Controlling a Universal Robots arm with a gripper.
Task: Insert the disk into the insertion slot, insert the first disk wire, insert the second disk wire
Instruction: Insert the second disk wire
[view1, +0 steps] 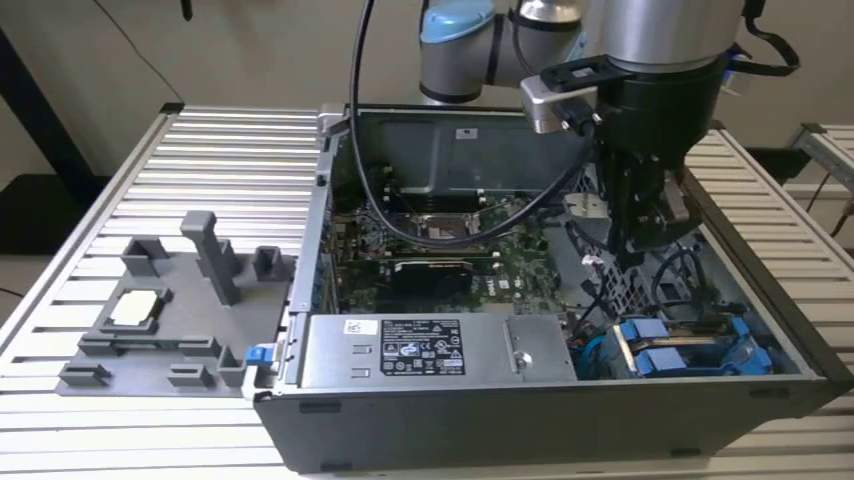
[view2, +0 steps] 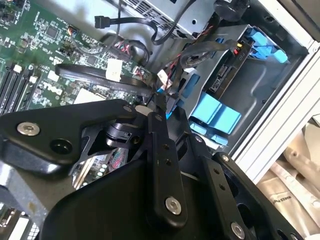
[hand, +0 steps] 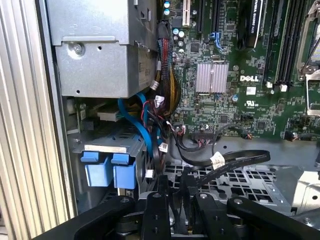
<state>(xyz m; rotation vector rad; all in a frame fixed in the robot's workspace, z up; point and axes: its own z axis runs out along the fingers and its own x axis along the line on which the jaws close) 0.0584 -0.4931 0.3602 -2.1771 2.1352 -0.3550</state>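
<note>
The disk (view1: 694, 358) lies inside the insertion slot (hand: 107, 146) of the grey drive cage at the case's front corner, on the exterior view's right. Its blue end tabs (hand: 110, 170) stick out of the bay, and they also appear in the second wrist view as blue end tabs (view2: 216, 113). My gripper (view1: 649, 238) hangs inside the open computer case, above and behind the cage. A flat black disk wire (hand: 235, 159) with a white tag loops over the perforated floor and ends at my gripper (hand: 176, 184). In the second wrist view the same black disk wire (view2: 100, 79) runs into my gripper (view2: 159, 102), which is still part open.
The green motherboard (hand: 235, 95) fills the case floor, with a tangle of loose cables (hand: 160, 120) beside the cage. A grey power supply box (view1: 434, 350) sits along the case front. A grey parts fixture (view1: 174, 310) rests on the slatted table (view1: 200, 160) at the exterior view's left.
</note>
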